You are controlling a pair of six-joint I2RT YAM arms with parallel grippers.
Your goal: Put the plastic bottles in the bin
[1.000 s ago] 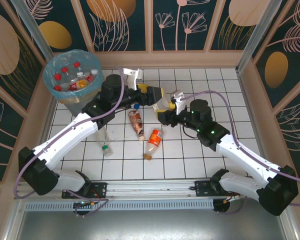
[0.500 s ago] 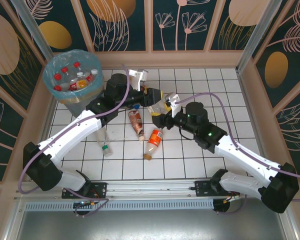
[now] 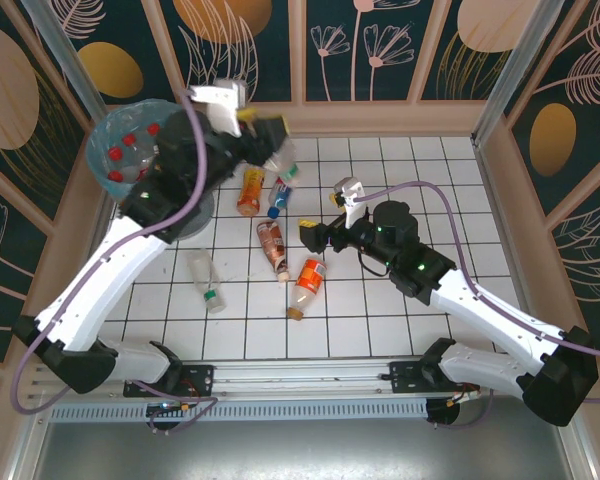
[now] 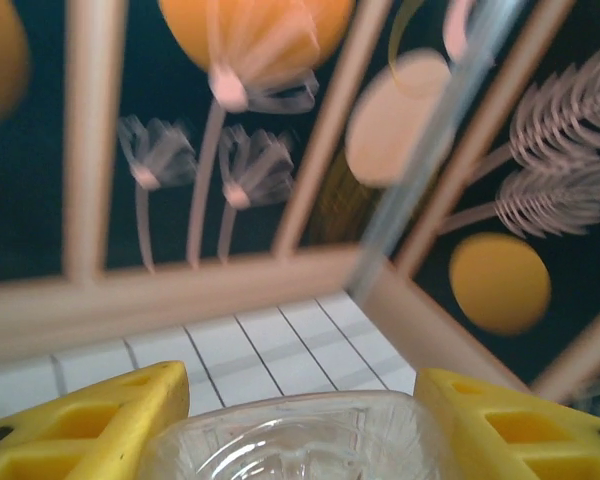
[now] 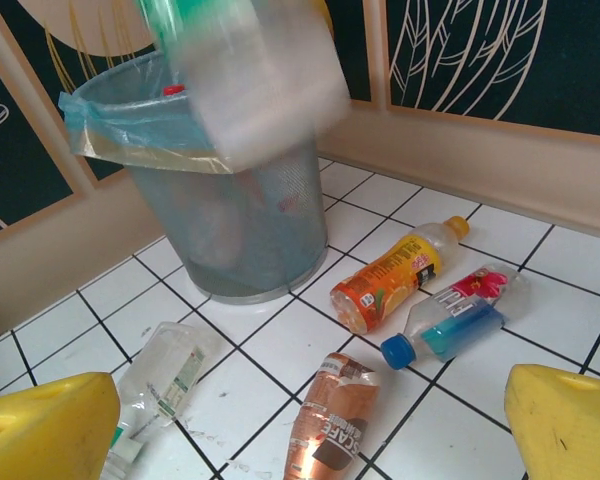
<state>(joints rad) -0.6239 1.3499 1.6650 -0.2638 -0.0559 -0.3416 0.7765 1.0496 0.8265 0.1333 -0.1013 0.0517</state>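
White tiled table (image 3: 460,190); bin (image 3: 98,160), upper left, holds several bottles (image 3: 130,140). Left gripper (image 4: 298,410) clamps clear bottle (image 4: 280,450); right gripper (image 5: 308,415) wide, empty. Five loose bottles (image 3: 271,245) remain mid-frame.

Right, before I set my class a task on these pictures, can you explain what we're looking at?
Two robot arms are bolted to a tiled table. One picture looks down from above; the other two come from a camera on each wrist. The left hand is raised, gripping a clear plastic bottle. The right hand is open and empty. Five more bottles lie on the tiles: two orange-labelled, one blue, one brown, one clear. The bin, lined with a blue bag, already holds several.
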